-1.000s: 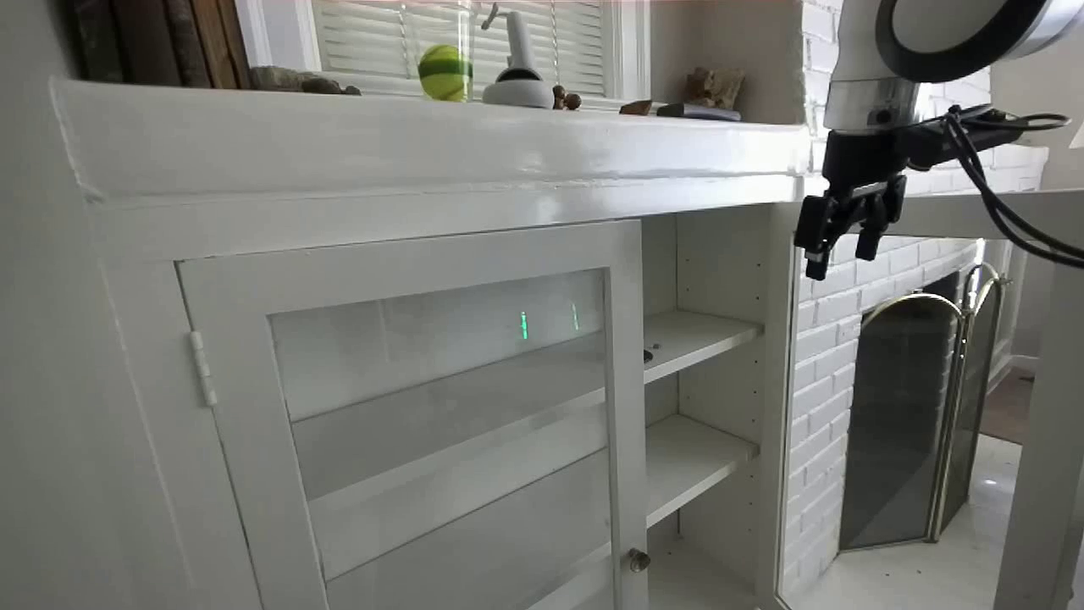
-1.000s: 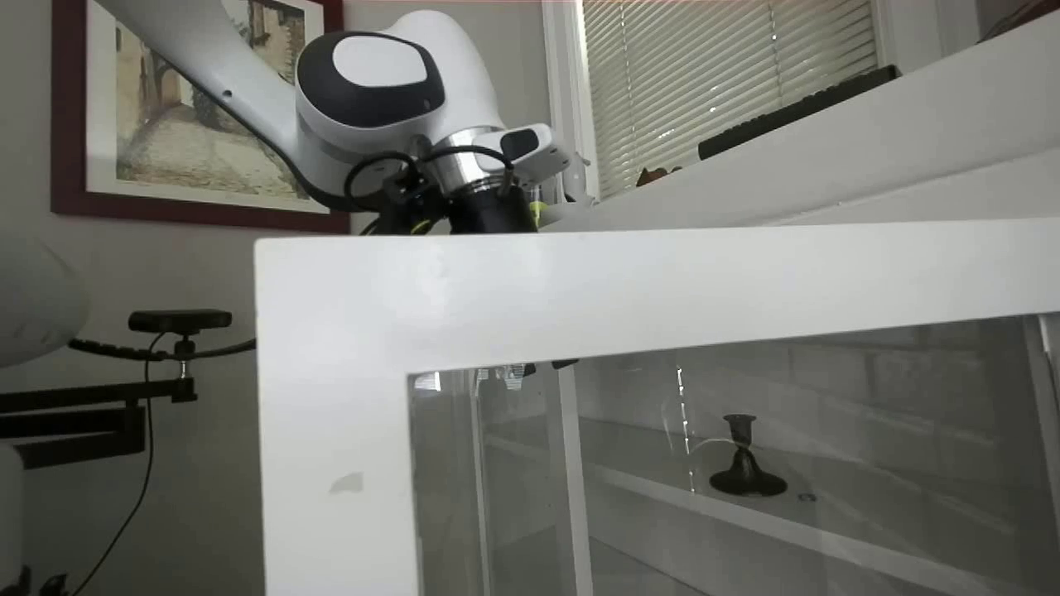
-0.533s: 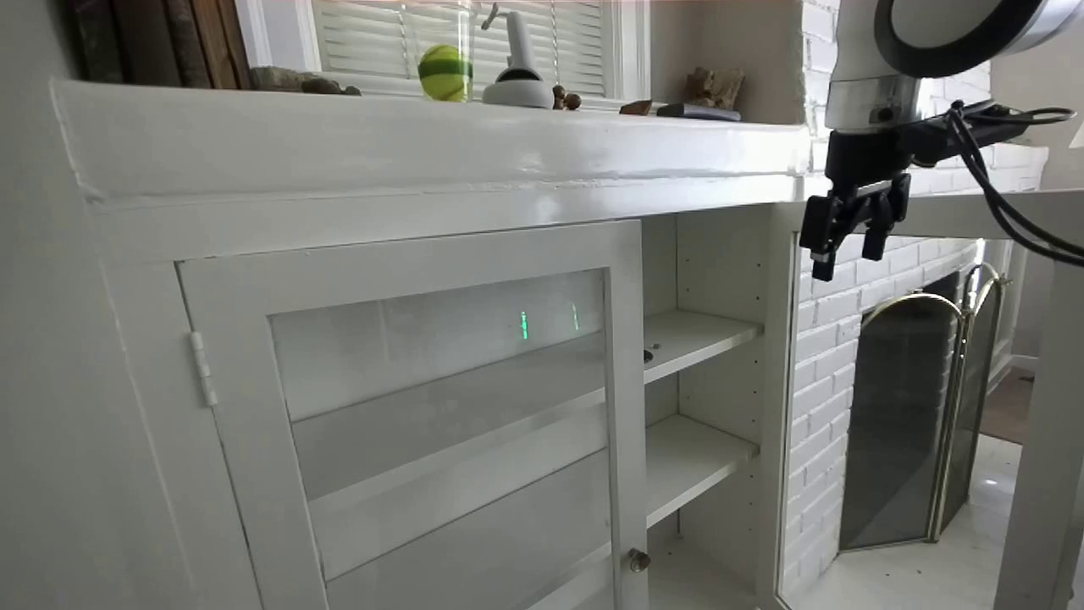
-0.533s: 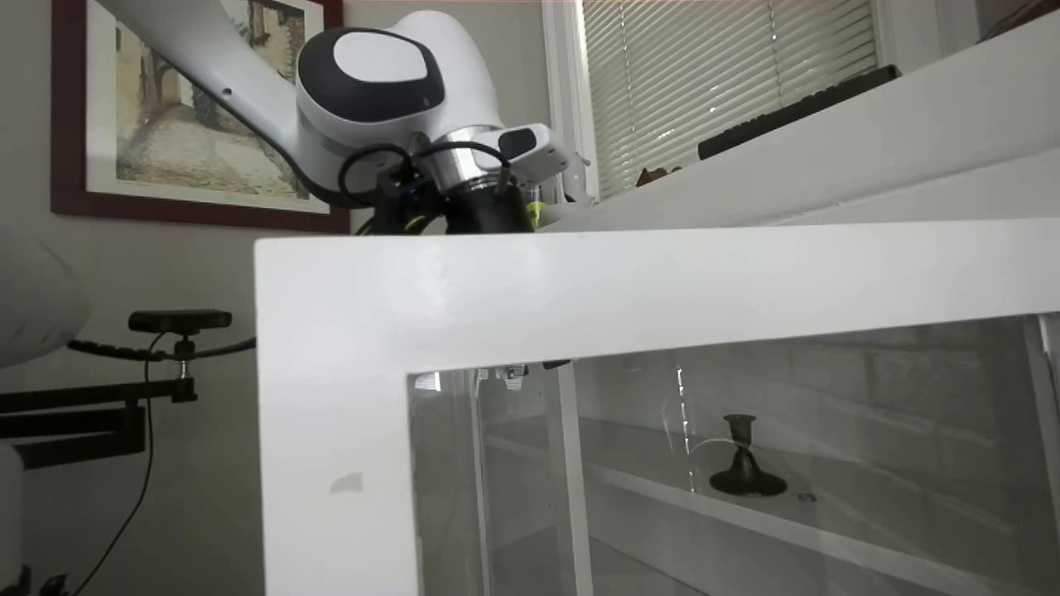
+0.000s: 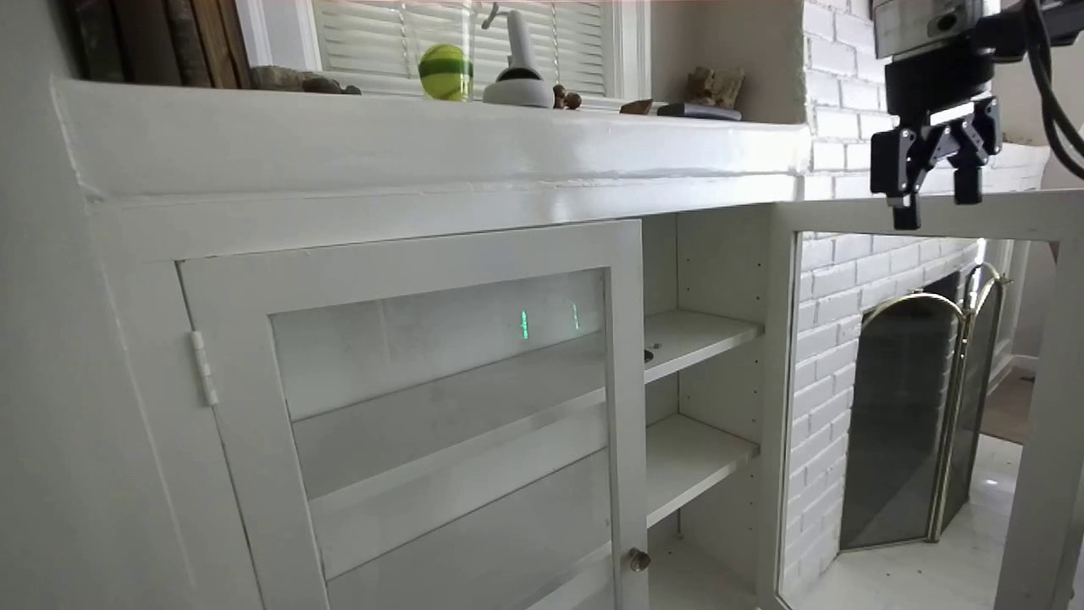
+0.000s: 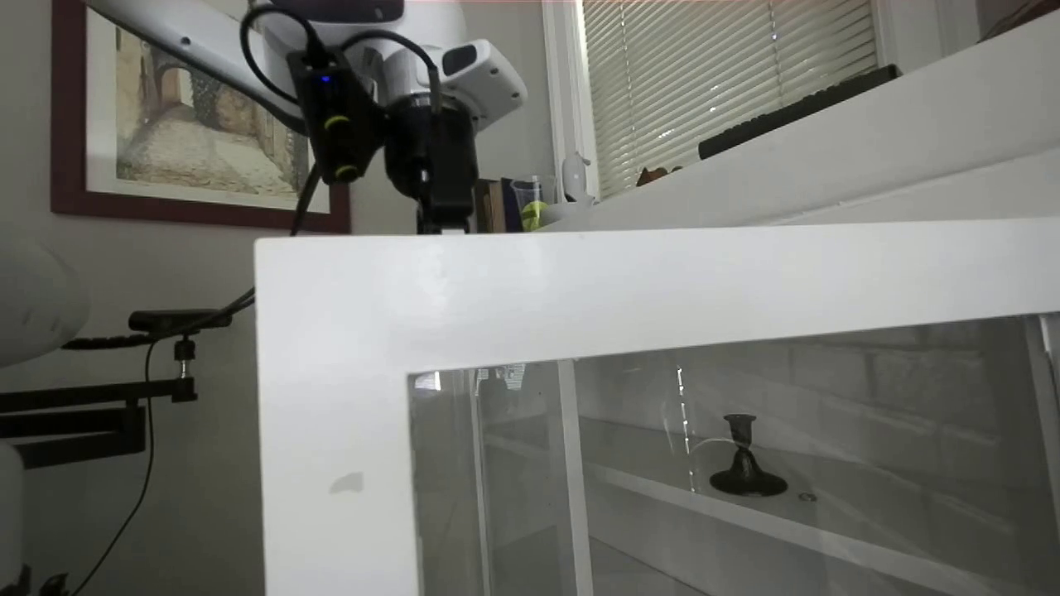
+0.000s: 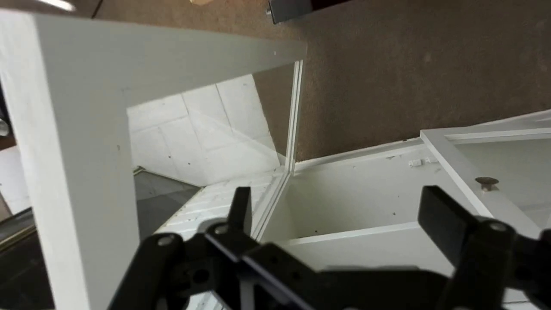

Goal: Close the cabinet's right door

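The cabinet (image 5: 423, 144) is white, with shelves and two glass-paned doors. Its right door (image 5: 1037, 424) stands wide open, swung outward from the front. Its white frame fills the near part of an exterior view (image 6: 331, 397) and the left of the wrist view (image 7: 86, 150). My gripper (image 5: 937, 212) is open with nothing between its fingers. In an exterior view it overlaps the door's top rail. In an exterior view the black gripper (image 6: 443, 217) shows above that rail, its fingertips hidden. In the wrist view the fingers (image 7: 335, 193) frame the open cabinet interior, with the door frame to their left.
The left door (image 5: 627, 407), with a round knob (image 5: 639, 559), is closed or nearly so. A fireplace screen (image 5: 906, 424) shows through the right door's glass. A ball (image 5: 445, 72) in a clear vessel and other items stand on the ledge. A candlestick (image 6: 747, 468) stands on a shelf.
My gripper has risen and moved right in an exterior view, and up and left in an exterior view. A fingertip no longer shows below the door's top rail. The right door has not moved.
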You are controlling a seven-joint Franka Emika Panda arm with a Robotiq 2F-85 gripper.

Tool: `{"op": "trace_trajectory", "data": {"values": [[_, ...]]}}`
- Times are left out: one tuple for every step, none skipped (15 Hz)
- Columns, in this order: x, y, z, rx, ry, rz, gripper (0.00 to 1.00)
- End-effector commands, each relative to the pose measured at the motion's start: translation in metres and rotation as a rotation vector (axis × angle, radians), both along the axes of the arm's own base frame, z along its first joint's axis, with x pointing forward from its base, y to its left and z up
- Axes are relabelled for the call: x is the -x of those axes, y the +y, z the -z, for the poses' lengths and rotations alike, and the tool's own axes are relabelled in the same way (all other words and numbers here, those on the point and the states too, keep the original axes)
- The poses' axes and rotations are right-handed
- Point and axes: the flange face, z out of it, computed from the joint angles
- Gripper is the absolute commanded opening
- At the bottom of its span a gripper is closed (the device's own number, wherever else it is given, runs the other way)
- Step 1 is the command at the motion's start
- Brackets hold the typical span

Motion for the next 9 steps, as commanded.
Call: {"op": "trace_trajectory", "data": {"values": [[0.038,-0.004,-0.032,0.027,-0.013,0.122,1.00],[0.046,-0.008,-0.038,0.020,-0.028,0.156,1.00],[0.055,-0.014,-0.042,0.018,-0.042,0.195,1.00],[0.065,-0.021,-0.046,0.019,-0.060,0.228,1.00],[0.074,-0.030,-0.049,0.020,-0.088,0.251,1.00],[0.081,-0.039,-0.052,0.020,-0.106,0.265,1.00],[0.089,-0.048,-0.054,0.020,-0.112,0.274,1.00],[0.097,-0.056,-0.056,0.018,-0.120,0.280,1.00],[0.103,-0.063,-0.055,0.019,-0.126,0.276,1.00]]}}
